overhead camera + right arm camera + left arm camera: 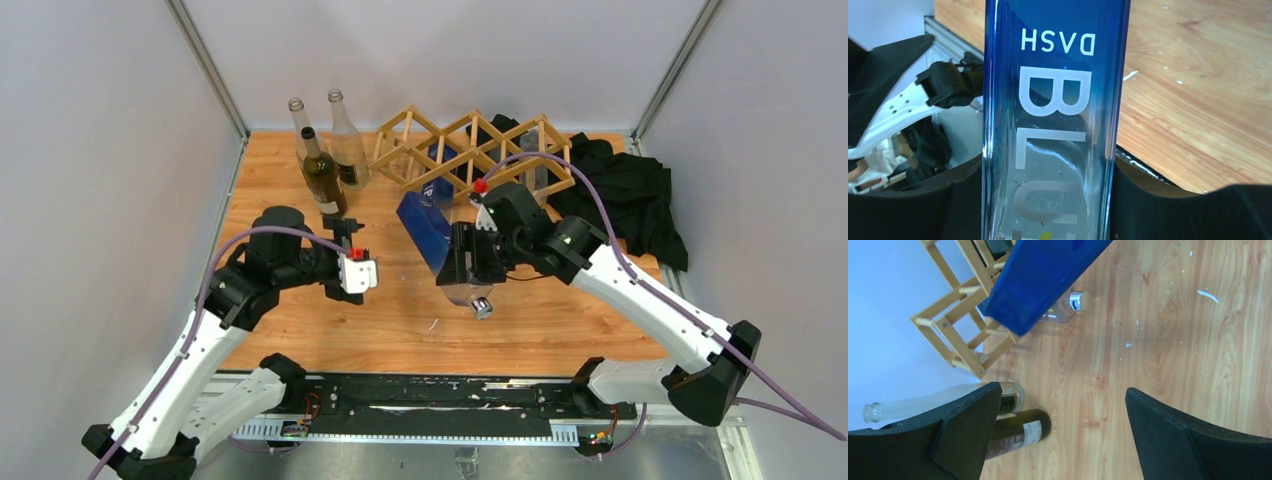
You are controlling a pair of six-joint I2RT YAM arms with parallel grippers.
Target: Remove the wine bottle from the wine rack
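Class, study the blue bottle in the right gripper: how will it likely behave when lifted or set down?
The blue bottle looks glossy, with reflections on its face, so it may slip in the right gripper. It seems to be glass: stiff, and probably fragile if dropped on the table. Its flat sides suggest it would not roll readily.

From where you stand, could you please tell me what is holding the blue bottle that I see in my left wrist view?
Observer: The right gripper is shut on the blue bottle, one finger on each side.
Operator: Thank you. Am I close to it?
Observer: No. The left gripper hangs open, apart from the bottle, on its left.
Operator: Is there anything at the far right that I miss?
Observer: A black cloth is heaped at the right end of the wine rack.
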